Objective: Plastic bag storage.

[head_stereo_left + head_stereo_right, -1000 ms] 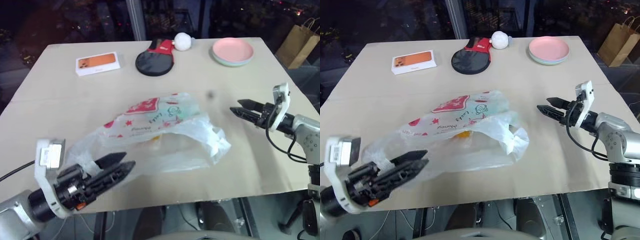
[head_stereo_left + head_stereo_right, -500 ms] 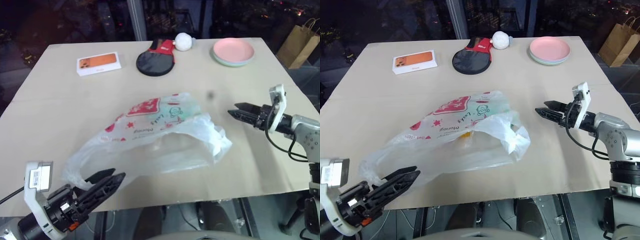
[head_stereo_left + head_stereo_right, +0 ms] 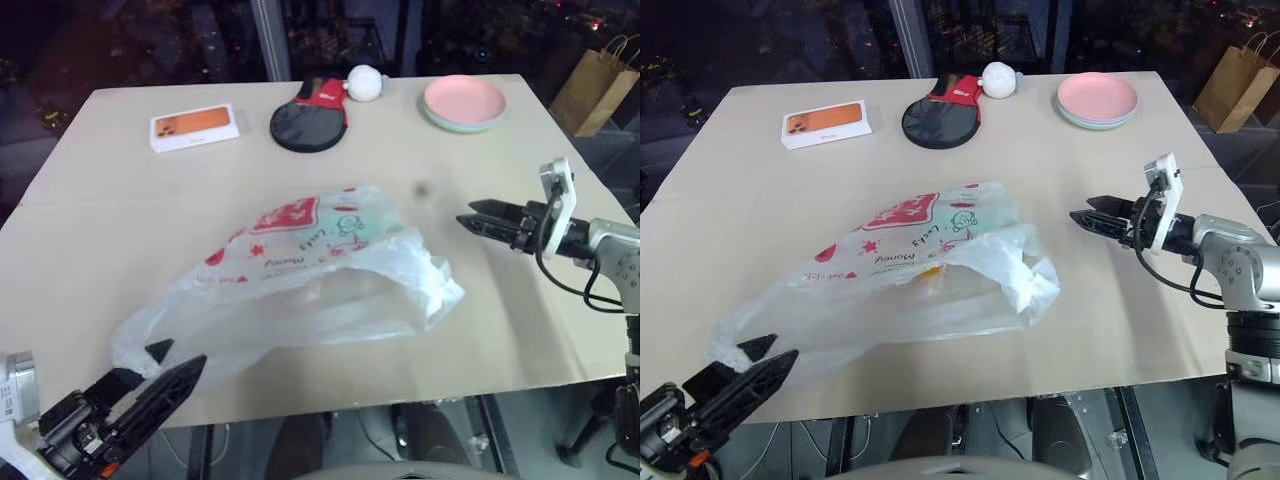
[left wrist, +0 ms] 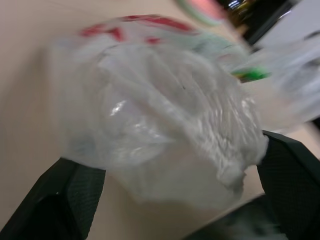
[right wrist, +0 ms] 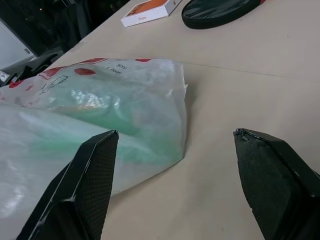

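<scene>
Thin crinkly white plastic bag w/ red print point(image 3: 310, 275) lies loose mid beige worktop point(image 3: 120, 200); my left hand point(image 3: 160, 372) & right hand point(image 3: 480, 218) both gape empty at its ends, so I'd pinch near edge low, w/o snagging contents

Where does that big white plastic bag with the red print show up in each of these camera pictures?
Left eye view: the plastic bag lies mid-table, between the two grippers.
Right eye view: the same spot, mid-table.
Left wrist view: its crumpled end sits between that gripper's two black fingers.
Right wrist view: its red-printed end lies ahead of the fingers.
Shared landmark: the orange-topped box, seen in both eye views and the right wrist view.
</scene>
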Motion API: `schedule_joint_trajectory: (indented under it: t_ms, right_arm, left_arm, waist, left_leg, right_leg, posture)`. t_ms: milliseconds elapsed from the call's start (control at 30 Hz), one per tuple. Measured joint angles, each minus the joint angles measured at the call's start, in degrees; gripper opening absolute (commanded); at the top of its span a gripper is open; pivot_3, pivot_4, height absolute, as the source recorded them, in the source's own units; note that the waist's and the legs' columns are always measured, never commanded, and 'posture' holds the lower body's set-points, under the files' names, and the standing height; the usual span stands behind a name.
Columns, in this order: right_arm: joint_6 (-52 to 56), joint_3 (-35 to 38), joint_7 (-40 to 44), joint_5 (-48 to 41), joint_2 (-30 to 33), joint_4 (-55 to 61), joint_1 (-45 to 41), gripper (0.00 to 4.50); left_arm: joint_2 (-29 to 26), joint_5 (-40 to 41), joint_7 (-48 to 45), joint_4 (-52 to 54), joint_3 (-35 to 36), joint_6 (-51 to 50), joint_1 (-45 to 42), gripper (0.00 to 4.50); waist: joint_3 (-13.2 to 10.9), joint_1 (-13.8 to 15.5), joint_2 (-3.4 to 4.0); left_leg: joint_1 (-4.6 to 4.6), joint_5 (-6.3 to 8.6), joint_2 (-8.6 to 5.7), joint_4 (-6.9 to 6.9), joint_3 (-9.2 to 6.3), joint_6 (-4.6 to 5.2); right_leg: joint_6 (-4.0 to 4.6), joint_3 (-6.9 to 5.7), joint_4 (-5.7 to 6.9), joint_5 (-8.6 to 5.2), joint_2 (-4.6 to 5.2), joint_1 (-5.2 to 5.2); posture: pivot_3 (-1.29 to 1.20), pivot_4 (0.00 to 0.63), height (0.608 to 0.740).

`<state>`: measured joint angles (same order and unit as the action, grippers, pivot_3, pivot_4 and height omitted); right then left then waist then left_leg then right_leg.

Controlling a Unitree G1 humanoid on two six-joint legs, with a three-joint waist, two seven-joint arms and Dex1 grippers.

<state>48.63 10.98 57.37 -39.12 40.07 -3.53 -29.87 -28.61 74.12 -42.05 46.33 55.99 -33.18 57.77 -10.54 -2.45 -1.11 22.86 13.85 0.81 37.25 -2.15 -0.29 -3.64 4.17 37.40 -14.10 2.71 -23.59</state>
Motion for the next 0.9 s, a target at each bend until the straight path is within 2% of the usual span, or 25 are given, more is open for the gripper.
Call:
schedule_joint_trajectory:
  t_ms: [233, 300, 433, 567, 767, 833, 900]
  right_arm:
    - [-0.1, -0.5, -0.1, 0.1, -0.2, -0.1, 0.0, 3.72]
    - [-0.1, -0.9, -0.2, 0.1, -0.7, -0.1, 0.0, 3.72]
    - [-0.1, -1.0, -0.4, 0.1, -0.7, -0.1, 0.0, 3.72]
    - [-0.1, -1.0, -0.6, 0.0, -1.0, 0.0, 0.0, 3.72]
    - [-0.2, -1.0, -0.8, 0.1, -1.4, 0.0, 0.0, 3.72]
    - [-0.3, -1.0, -0.9, 0.1, -1.6, 0.0, 0.0, 3.72]
    - [-0.3, -1.0, -1.0, 0.1, -1.8, 0.0, 0.0, 3.72]
  left_arm:
    - [2.6, -8.2, 2.8, -7.3, -2.1, 7.5, -12.3, 4.46]
    - [3.4, -8.1, 4.6, -7.7, -3.8, 8.0, -15.2, 4.46]
    - [3.6, -5.4, 7.5, -9.3, -3.8, 8.4, -17.3, 4.46]
    - [2.9, 4.1, 13.2, -12.8, 0.1, 8.7, -20.9, 4.46]
    - [2.2, 15.2, 13.4, -10.9, 0.2, 7.2, -20.1, 4.46]
    - [1.1, 16.7, 15.1, -10.2, 0.2, 7.5, -21.7, 4.46]
    - [-0.2, 14.2, 19.8, -11.4, 0.2, 8.6, -25.2, 4.46]
  waist:
    - [0.0, 0.1, -0.10]
    - [0.1, 0.1, -0.27]
    - [0.1, 0.0, -0.32]
    - [0.1, 0.1, -0.34]
    - [0.1, 0.1, -0.35]
    - [0.1, 0.1, -0.33]
    - [0.1, 0.2, -0.32]
  left_leg:
    - [0.01, 0.00, 0.02, -0.02, 0.01, 0.01]
    - [0.02, 0.00, 0.05, -0.01, -0.01, 0.00]
    - [0.01, 0.01, 0.08, -0.02, -0.01, 0.03]
    - [-0.01, 0.01, 0.15, 0.00, -0.02, 0.03]
    - [-0.01, 0.01, 0.14, 0.02, 0.01, 0.03]
    - [-0.04, 0.01, 0.13, 0.02, -0.02, 0.03]
    - [-0.09, 0.01, 0.13, 0.02, -0.03, 0.03]
  right_leg:
    - [0.00, 0.00, 0.00, 0.03, 0.00, 0.01]
    - [-0.01, -0.01, 0.01, 0.04, -0.02, 0.02]
    - [-0.01, 0.00, 0.02, 0.04, -0.03, 0.01]
    - [-0.04, -0.04, 0.09, 0.06, -0.06, 0.01]
    - [-0.01, -0.01, 0.09, 0.04, -0.05, 0.02]
    - [-0.01, -0.02, 0.16, 0.04, -0.06, 0.02]
    - [-0.01, -0.02, 0.25, 0.04, -0.08, 0.02]
  posture:
    - [0.00, 0.150, 0.740]
    - [0.00, 0.150, 0.740]
    - [0.00, 0.150, 0.740]
    - [0.00, 0.150, 0.740]
    - [0.00, 0.150, 0.740]
    - [0.00, 0.150, 0.740]
    - [0.00, 0.150, 0.740]
